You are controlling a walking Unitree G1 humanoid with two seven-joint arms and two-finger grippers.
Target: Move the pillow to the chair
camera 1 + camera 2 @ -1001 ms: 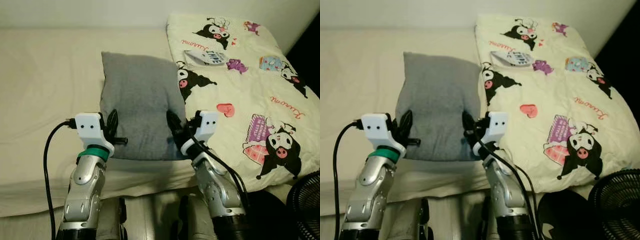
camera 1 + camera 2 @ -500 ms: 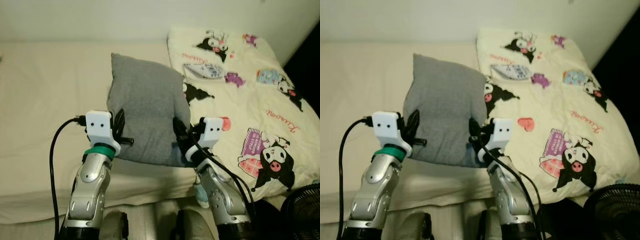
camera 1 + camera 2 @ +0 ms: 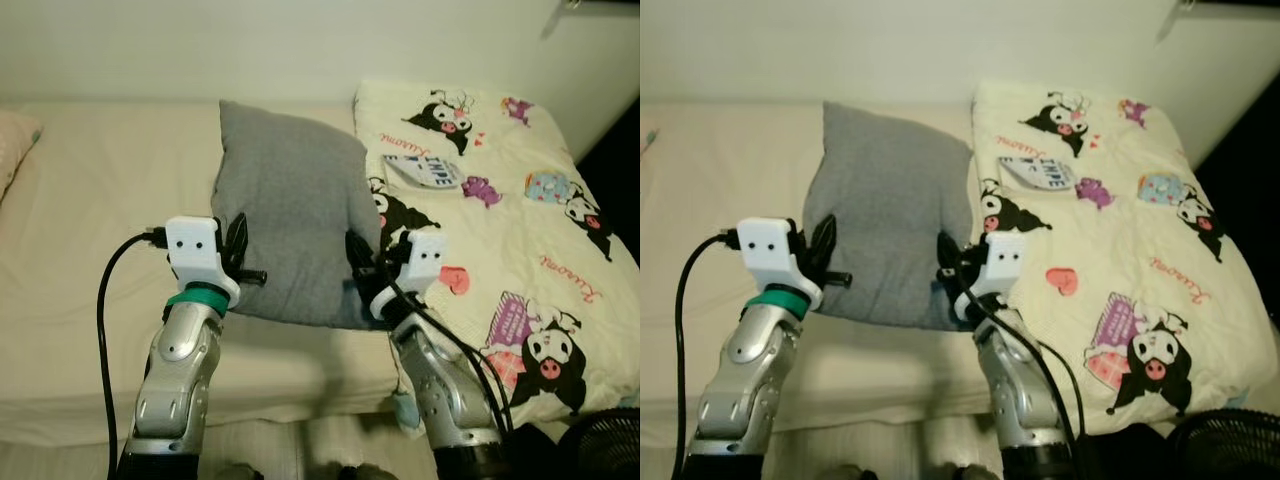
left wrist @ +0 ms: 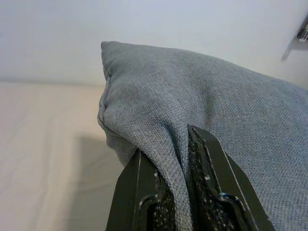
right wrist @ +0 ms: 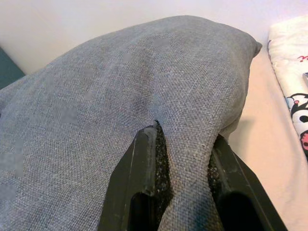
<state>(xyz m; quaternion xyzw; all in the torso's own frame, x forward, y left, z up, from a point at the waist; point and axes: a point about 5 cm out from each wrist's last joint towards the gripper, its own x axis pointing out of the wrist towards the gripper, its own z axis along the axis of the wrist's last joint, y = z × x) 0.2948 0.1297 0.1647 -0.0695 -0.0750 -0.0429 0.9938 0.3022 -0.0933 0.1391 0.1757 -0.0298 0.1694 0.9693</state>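
A grey pillow [image 3: 292,215] is held up off the cream bed [image 3: 90,220], tilted with its far edge higher. My left gripper [image 3: 237,262] is shut on the pillow's near left edge. My right gripper [image 3: 358,268] is shut on its near right edge. In the left wrist view the black fingers [image 4: 144,192] pinch a fold of the grey pillow [image 4: 231,120]. The right wrist view shows black fingers [image 5: 144,178] clamped on a bunched fold of the pillow [image 5: 96,106].
A cream blanket with cartoon prints [image 3: 490,220] covers the right side of the bed. Another pillow's corner [image 3: 12,140] lies at far left. A black fan [image 3: 600,450] stands at the lower right. The wall [image 3: 250,45] runs behind the bed.
The pillow has risen off the bed in both grippers and now stands higher against the wall. The camera has drawn back and tilted up, showing more wall.
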